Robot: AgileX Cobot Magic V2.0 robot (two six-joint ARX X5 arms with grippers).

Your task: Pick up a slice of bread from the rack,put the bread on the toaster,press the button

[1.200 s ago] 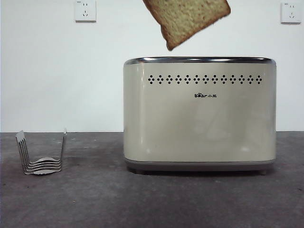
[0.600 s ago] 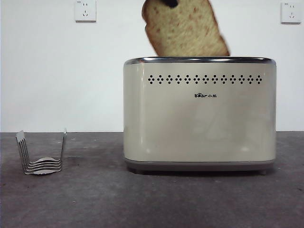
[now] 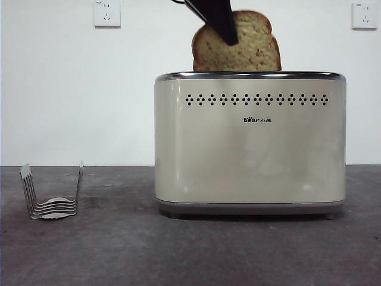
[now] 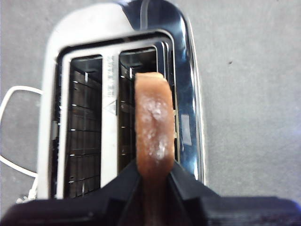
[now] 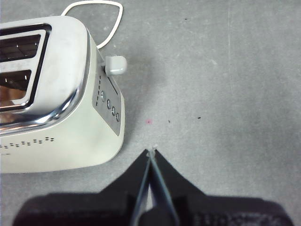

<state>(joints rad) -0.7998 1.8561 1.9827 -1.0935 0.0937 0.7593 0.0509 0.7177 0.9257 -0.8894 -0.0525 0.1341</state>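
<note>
**Bread halfway into the slot**

While the left gripper (image 4: 151, 176) pinches the thick, brown-crusted slice of speckled tan bread (image 3: 253, 47) by its top edge, the slice stands upright with its lower part already inside one slot of the large cream-beige boxy toaster with the chrome rim (image 3: 250, 149). Gripping it edge-on from above keeps the slice in line with the slot (the wrist view shows the crust running along the slot nearer the vent-hole side), so it can probably drop straight once let go. The small silver wire toast rack (image 3: 52, 193) stands bare on the grey counter (image 3: 119, 250), well apart from the toaster. The right gripper (image 5: 150, 157) waits over the counter beside the toaster's control end, its fingers (image 5: 157, 176) pressed together on nothing, likely placed there for the pale lever (image 5: 116, 65).
</note>
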